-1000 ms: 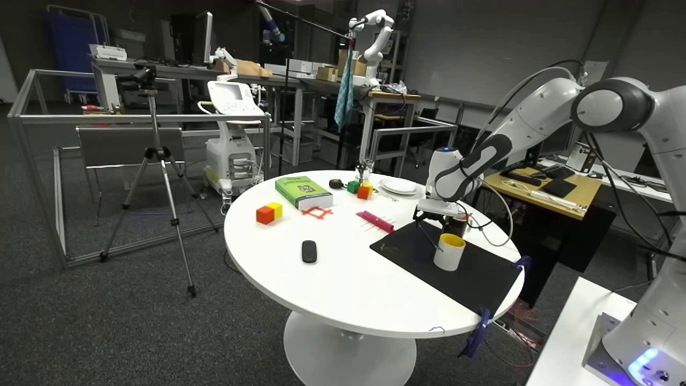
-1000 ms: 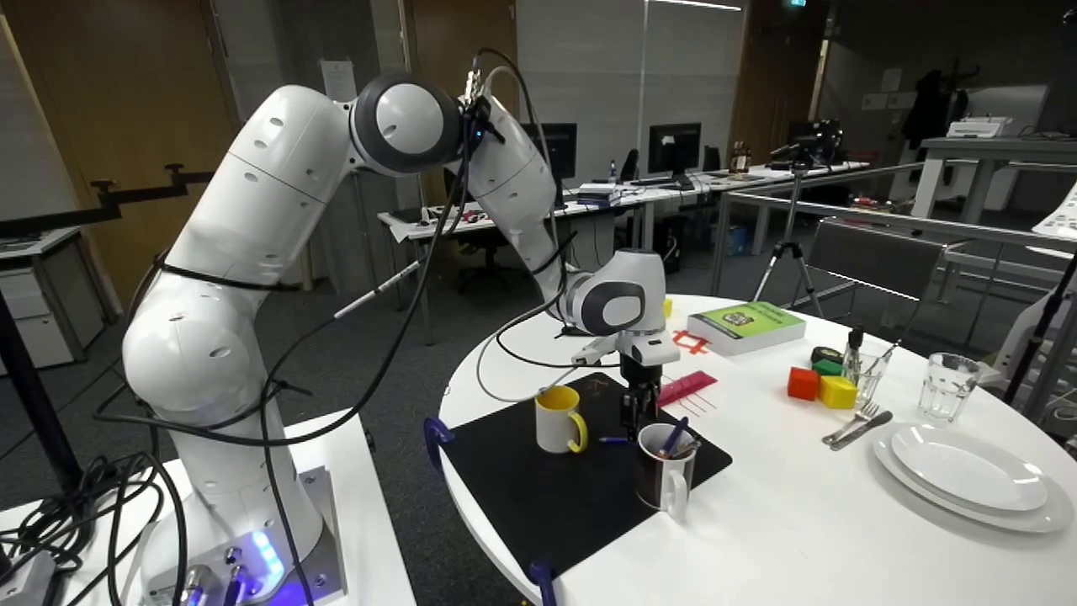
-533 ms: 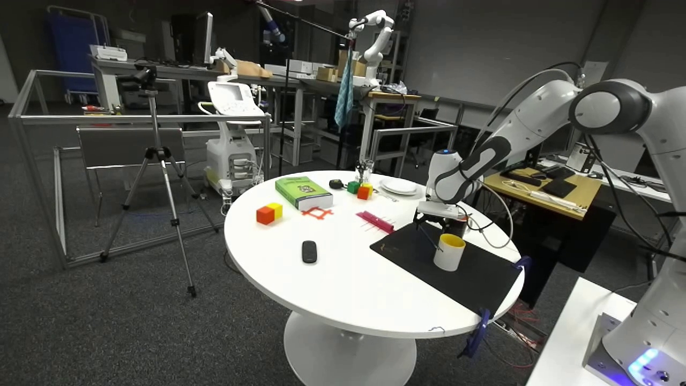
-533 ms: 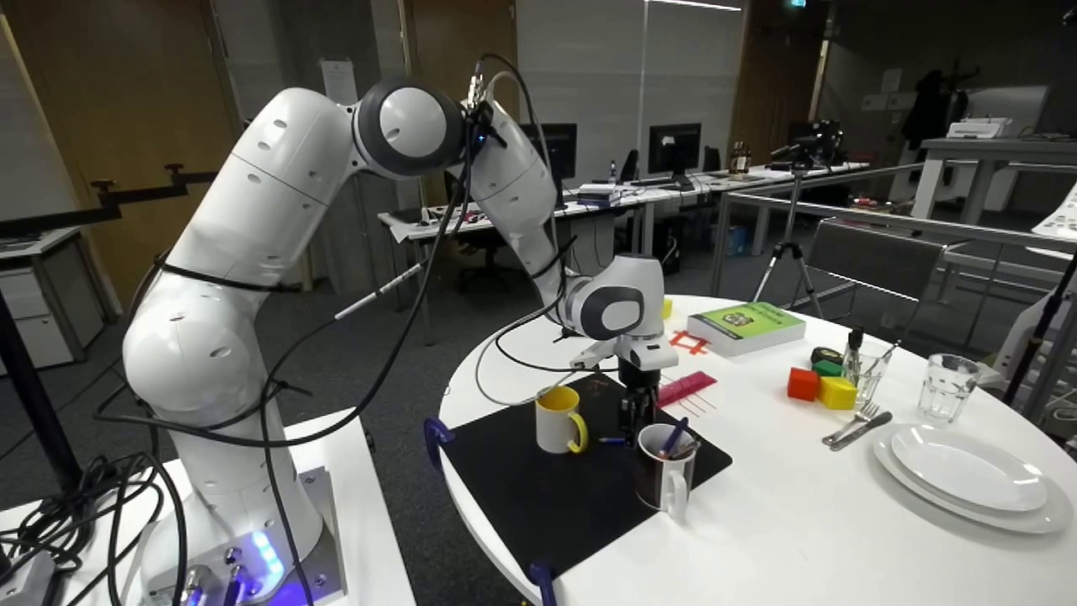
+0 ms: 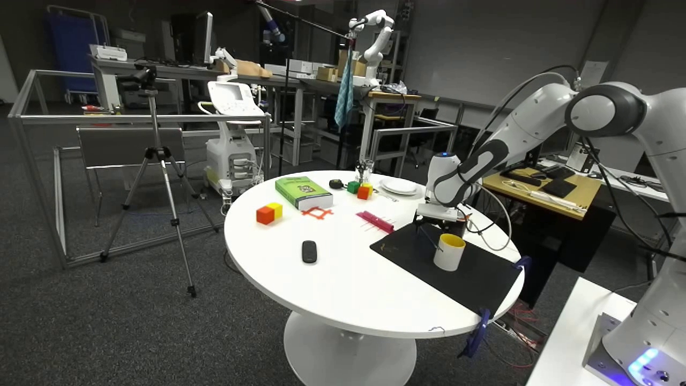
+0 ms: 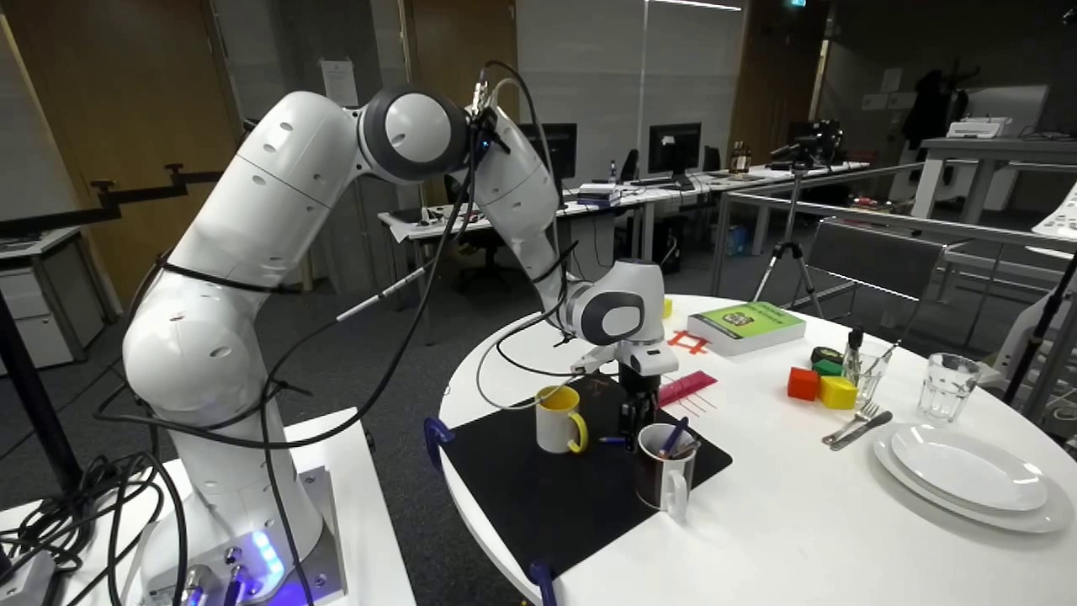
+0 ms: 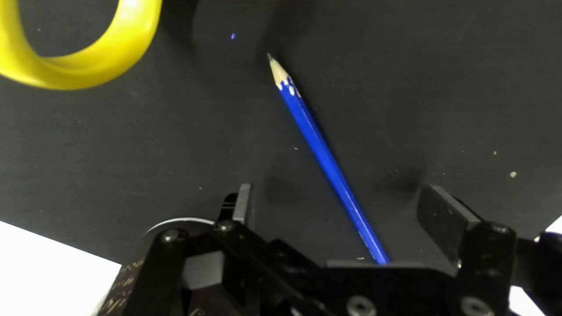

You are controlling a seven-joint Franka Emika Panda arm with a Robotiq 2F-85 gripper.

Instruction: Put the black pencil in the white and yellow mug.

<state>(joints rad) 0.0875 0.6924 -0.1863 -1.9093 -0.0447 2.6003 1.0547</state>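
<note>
The pencil [image 7: 325, 160] lies flat on the black mat. It looks blue, not black, with a sharpened wooden tip at the top of the wrist view; its lower end is hidden behind the gripper body. It also shows in both exterior views [image 5: 430, 238] [image 6: 613, 440]. The white and yellow mug [image 5: 448, 258] [image 6: 557, 429] stands upright beside it, white outside and yellow inside; its yellow handle [image 7: 88, 72] shows in the wrist view. My gripper [image 7: 336, 188] is open and low over the mat, its fingers apart on either side of the pencil, not touching it.
A dark mug with a white rim [image 6: 656, 480], holding pens, stands right beside the gripper. The black mat [image 6: 538, 513] is clamped to the round white table [image 5: 343, 289]. A pink-red object [image 6: 686, 388], a green book [image 6: 745, 326], cubes [image 6: 803, 384] and plates [image 6: 968, 471] lie farther off.
The arm has come down a little, so my gripper is slightly lower over the mat. The pencil and the mugs have not moved.
</note>
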